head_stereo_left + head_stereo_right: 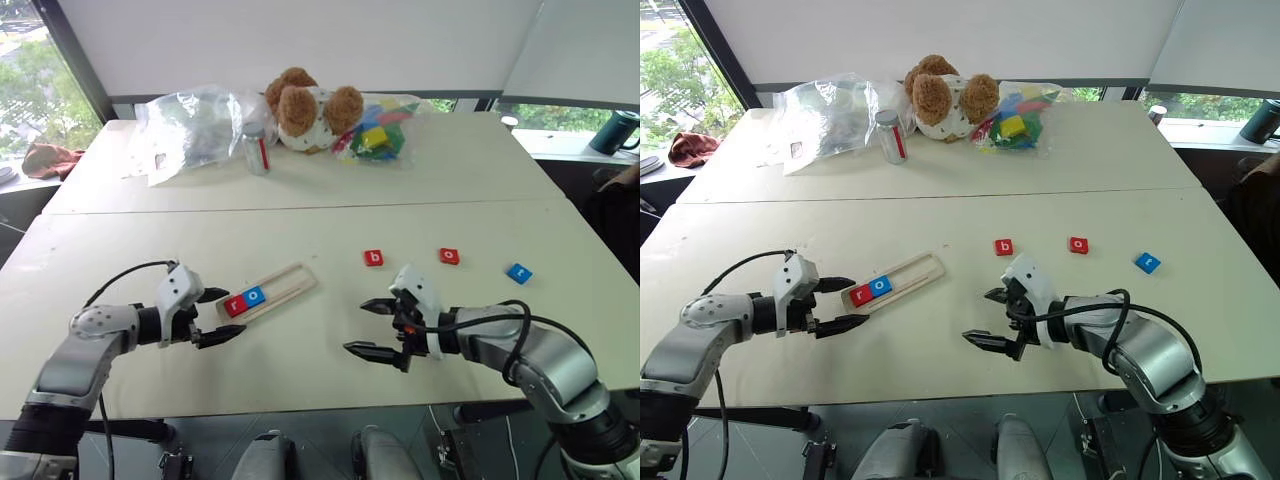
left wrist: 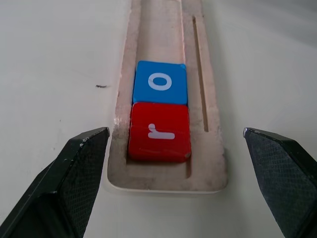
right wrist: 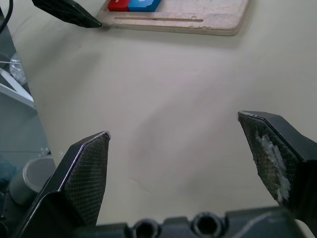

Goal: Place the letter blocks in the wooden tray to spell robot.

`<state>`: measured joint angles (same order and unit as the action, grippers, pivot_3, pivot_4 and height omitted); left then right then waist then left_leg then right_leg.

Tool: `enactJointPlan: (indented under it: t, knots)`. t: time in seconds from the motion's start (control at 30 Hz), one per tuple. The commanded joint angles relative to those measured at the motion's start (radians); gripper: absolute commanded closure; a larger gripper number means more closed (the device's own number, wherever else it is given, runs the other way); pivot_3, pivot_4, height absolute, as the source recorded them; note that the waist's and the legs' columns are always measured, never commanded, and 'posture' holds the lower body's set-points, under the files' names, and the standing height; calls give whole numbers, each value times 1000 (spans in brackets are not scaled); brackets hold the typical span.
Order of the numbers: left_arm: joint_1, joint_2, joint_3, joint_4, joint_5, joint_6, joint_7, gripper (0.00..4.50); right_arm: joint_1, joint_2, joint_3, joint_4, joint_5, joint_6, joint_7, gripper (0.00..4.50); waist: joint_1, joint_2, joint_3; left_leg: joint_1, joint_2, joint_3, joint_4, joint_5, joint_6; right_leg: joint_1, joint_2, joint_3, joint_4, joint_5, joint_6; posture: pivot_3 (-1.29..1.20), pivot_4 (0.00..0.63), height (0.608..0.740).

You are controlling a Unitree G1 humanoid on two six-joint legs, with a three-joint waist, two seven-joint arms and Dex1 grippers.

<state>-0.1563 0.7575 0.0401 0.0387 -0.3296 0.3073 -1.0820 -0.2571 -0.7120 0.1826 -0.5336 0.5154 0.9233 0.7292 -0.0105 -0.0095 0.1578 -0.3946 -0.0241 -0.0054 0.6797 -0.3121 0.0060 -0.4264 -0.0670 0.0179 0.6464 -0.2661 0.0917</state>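
Teddy bear (image 1: 305, 110), clear plastic bag (image 1: 195, 128), small jar (image 1: 257, 148), bagged coloured toy blocks (image 1: 378, 130), table (image 1: 300, 225)

Pale matt wooden tray (image 2: 213, 163); glossy plastic letter blocks (image 2: 159, 111); matt table (image 1: 300, 380).

The left pincer (image 1: 222, 316) sits at the lower left of the head frame, its 2 black fingers spread wide and pointing toward the frame's centre, its grey arm bent in from the lower left corner. The right pincer (image 1: 371, 328) sits right of centre, fingers also spread wide and holding nothing, pointing left, its arm entering from the lower right corner.
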Motion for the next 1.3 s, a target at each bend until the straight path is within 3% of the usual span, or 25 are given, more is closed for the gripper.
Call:
enactJointPlan:
  t: [0.03,0.33,0.4,0.47,0.5,0.73,0.93,1.1,1.3]
  knots:
    - [-10,3,-7,18,19,-33,-7,0,-8,-27,-34,-6,-2,-22,19,36,0,0,0,0,0,0,0,0,0,0,0,0,0,0,0,0,150,740]
    - [-33,-15,-53,114,63,-74,-20,0,-3,-30,-38,-14,4,-18,13,36,3,0,0,2,0,0,0,0,0,2,0,0,0,0,0,0,150,740]
    - [-35,-21,-60,134,73,-92,-24,552,-1,-29,-39,-16,4,-18,9,0,3,0,-1,2,0,0,1,0,0,3,0,0,0,0,0,0,150,740]
    - [-36,-25,-65,146,82,-110,-25,1378,3,-31,-44,-16,3,-18,6,0,2,1,-1,2,0,0,1,0,0,3,0,0,1,0,0,0,150,740]
    - [-36,-26,-65,148,85,-117,-25,1418,5,-32,-46,-16,3,-19,5,0,2,2,-1,3,0,0,1,0,0,3,0,0,1,0,0,0,150,740]
    - [-66,-22,-65,70,56,-92,-58,1418,26,-45,-84,-6,2,-20,-5,0,5,2,-2,2,0,0,1,0,0,3,0,0,0,0,0,0,150,740]
    - [-168,-23,-152,18,60,-98,-169,1418,53,-82,-166,56,-16,-36,-8,0,16,2,-2,1,0,0,1,0,0,2,0,0,0,0,0,0,150,740]
    - [-333,-112,-264,198,131,-197,-237,1418,62,-100,-236,132,-66,-65,-58,0,22,2,-2,1,-1,0,2,0,0,2,0,0,0,0,0,0,150,740]
    - [-443,-210,-314,437,198,-336,-264,1418,57,-46,-259,157,-131,-113,-154,0,17,2,-2,1,0,1,2,0,1,1,4,0,1,0,0,0,150,740]
